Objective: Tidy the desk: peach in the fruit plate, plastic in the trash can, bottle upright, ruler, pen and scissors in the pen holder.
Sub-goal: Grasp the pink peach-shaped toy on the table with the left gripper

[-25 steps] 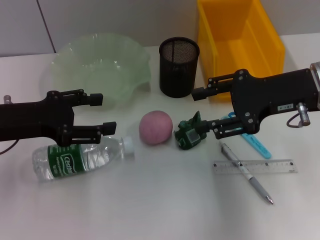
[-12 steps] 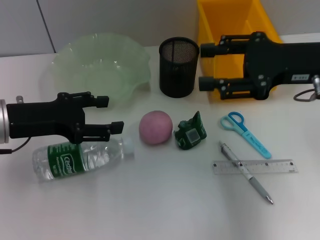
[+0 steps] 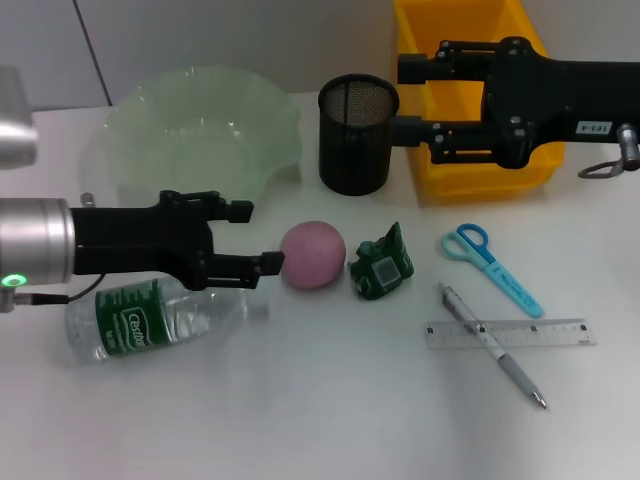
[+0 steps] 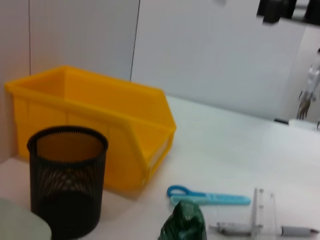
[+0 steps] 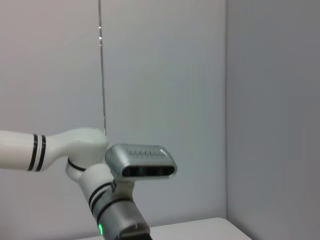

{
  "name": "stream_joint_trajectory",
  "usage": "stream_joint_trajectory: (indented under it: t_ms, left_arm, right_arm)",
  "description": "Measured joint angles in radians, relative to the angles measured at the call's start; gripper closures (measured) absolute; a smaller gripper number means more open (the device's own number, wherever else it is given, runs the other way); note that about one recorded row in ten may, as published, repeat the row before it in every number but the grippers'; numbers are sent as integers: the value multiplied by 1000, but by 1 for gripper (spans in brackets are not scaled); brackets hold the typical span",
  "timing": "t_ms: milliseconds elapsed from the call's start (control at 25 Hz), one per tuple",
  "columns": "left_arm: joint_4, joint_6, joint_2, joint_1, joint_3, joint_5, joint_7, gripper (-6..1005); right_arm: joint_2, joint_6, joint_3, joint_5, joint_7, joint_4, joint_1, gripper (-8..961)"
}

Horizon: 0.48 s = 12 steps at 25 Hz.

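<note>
White flat surface (image 3: 300, 400). Fruit plate (image 3: 200, 130): translucent pale-green, wavy ruffled rim, far left. Pen holder (image 3: 358, 133): black wire-mesh cylinder, beside bright-yellow rectangular plastic trash can (image 3: 475, 175). Peach (image 3: 312, 255): matte dusty-pink ball, mid-surface. Just beside it on the right, crumpled dark-green plastic (image 3: 381, 267). Bottle (image 3: 150, 315): clear plastic, green label, lying on its side, near left. Scissors (image 3: 490, 265) w/ light-blue loop handles and blade cover; slim silver-grey pen (image 3: 490, 343) lies crossing the clear ruler (image 3: 510, 333), near right.

Vs 0.5 s ago: left pincer (image 3: 255, 240) has moved toward the peach, arm now showing more of its silver section; right pincer (image 3: 408, 98) has shifted slightly further back and leftward, high in front of the trash can. Objects unmoved.

Left pincer: released, fingers spread, tips just short of the peach's left side, not touching as far as seen; bottle lies under/near its arm. Right pincer: released, holding nothing, raised high in front of the trash can, tips well above and away from the pen holder; plastic well apart, below it.
</note>
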State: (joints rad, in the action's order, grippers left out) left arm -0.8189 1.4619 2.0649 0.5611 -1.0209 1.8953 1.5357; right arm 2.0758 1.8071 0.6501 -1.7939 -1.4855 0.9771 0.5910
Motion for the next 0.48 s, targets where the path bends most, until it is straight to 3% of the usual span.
stream_joint_trajectory:
  t_ms: [320,480]
  left_arm:
    - [31,-96,7,50,-103,0,21,175]
    - [49,-110,7,71,-105,-11,21,175]
  right_arm:
    - [0,-24,-1,6,-6,-9,0,268]
    - [1,-28,5,31,-7,-15,1,268]
